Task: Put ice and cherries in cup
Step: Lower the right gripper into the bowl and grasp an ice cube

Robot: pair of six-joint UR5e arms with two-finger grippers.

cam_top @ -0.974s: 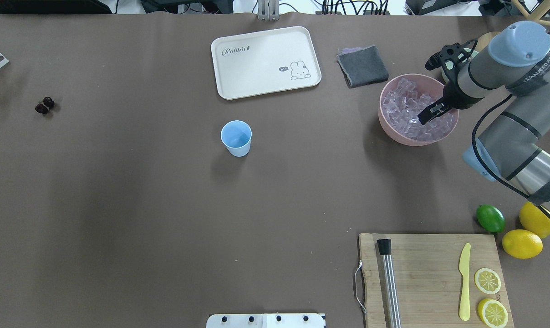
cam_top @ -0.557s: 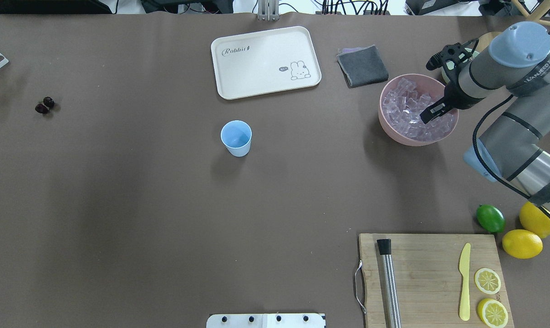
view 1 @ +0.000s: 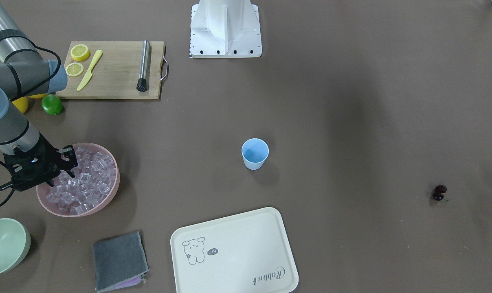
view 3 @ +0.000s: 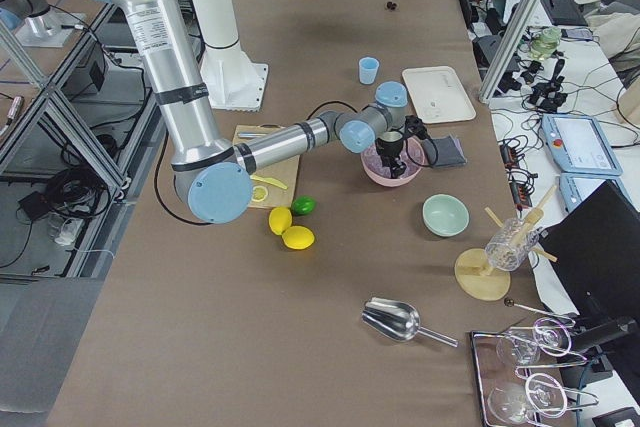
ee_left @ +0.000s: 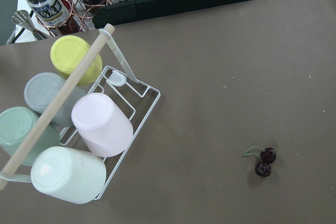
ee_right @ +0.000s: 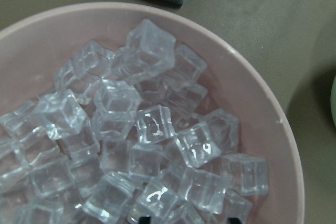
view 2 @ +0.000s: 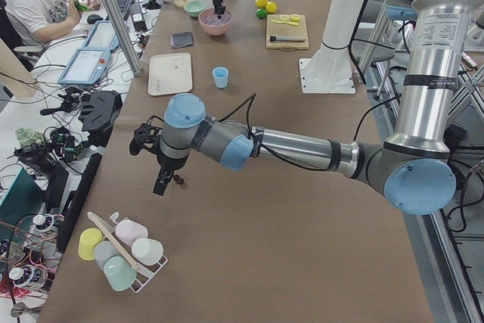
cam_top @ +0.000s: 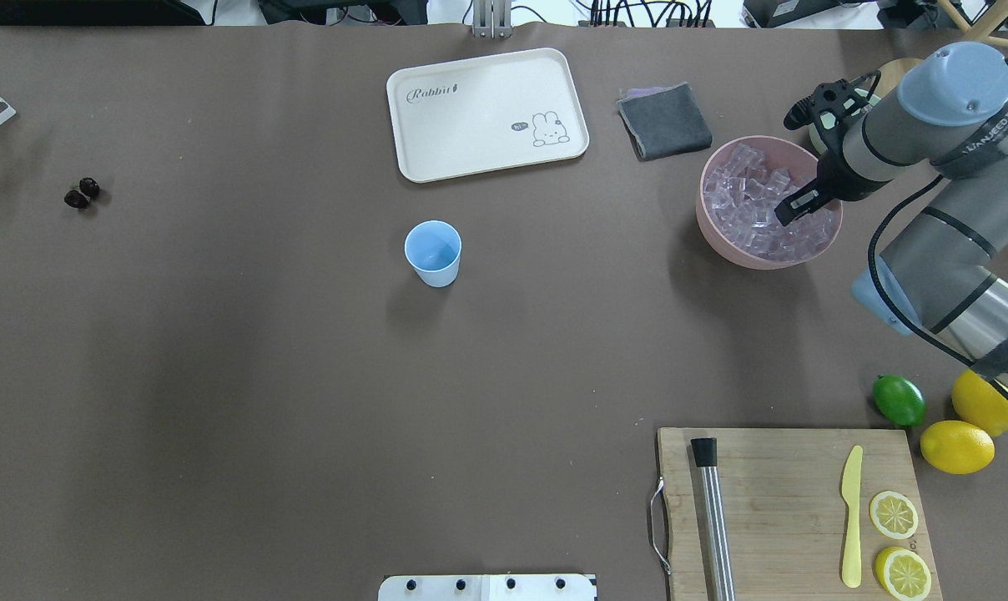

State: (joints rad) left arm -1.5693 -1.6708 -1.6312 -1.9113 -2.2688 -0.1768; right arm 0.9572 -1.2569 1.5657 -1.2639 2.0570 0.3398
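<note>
The light-blue cup (cam_top: 433,252) stands upright mid-table, also in the front view (view 1: 254,153). The ice (cam_top: 754,209) fills a pink bowl (cam_top: 718,240). My right gripper (cam_top: 792,209) hangs over the ice, low in the bowl. In the right wrist view the ice cubes (ee_right: 152,124) fill the frame, and two dark fingertips show apart at the bottom edge, so it is open and empty. The cherries (cam_top: 81,193) lie at the table's far left, also in the left wrist view (ee_left: 264,162). My left gripper (view 2: 161,184) hovers right by them; I cannot tell whether it is open.
A cream tray (cam_top: 487,113) and a grey cloth (cam_top: 664,121) lie at the back. A cutting board (cam_top: 788,509) holds a muddler, a knife and lemon slices, with a lime and lemons beside it. A green bowl (view 1: 3,244) stands near the pink bowl. A cup rack (ee_left: 79,129) stands near the cherries.
My right gripper has shifted a little to the right over the ice and sits just as low in the pink bowl. The cup and the cherries have not moved.
</note>
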